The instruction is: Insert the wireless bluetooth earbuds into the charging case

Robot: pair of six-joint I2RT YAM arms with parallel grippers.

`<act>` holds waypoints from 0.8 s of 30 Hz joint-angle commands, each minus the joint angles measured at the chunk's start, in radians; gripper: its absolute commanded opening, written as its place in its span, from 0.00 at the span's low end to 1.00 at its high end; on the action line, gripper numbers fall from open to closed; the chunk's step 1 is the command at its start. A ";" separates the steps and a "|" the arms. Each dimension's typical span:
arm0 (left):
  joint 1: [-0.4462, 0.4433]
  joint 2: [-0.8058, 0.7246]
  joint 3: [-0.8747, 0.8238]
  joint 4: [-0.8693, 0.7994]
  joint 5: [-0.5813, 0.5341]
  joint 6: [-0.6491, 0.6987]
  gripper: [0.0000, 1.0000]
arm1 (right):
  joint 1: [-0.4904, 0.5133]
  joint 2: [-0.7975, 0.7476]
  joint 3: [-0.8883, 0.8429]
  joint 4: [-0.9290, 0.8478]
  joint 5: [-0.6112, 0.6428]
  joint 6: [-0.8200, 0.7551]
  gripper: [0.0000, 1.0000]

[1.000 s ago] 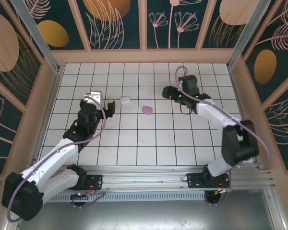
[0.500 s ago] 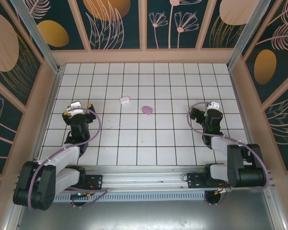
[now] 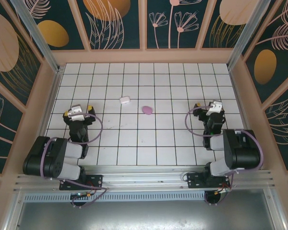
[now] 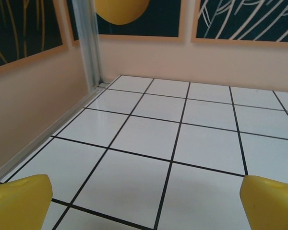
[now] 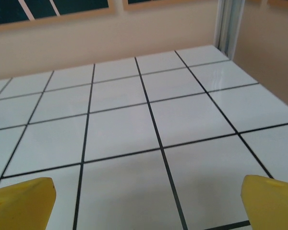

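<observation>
The left claw (image 3: 78,111) is wide open and holds nothing. Its yellow fingertips (image 4: 19,201) stand far apart over bare white tiles. The right claw (image 3: 211,106) is wide open too, with nothing in it. Both arms are folded up close to the near edge of the desk (image 3: 134,139).

Farther out, near the middle of the desk, lie the white case (image 3: 125,100) and the purple case (image 3: 147,109). They are near each other but not touching, and both are well apart from either claw. The earbuds are too tiny to pick out from above, so I cannot tell if they are inside the cases.

I think no grabbing step is in hand right now, because the arms are pulled back. If the earbuds are in, the job looks done. If not, the next move is a long reach out to the cases. After that comes a very soft, careful pinch on one tiny earbud.
</observation>
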 commanded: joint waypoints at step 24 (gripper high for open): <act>0.071 0.068 0.099 -0.012 0.123 -0.022 0.99 | -0.017 0.039 0.016 0.101 -0.075 -0.001 0.99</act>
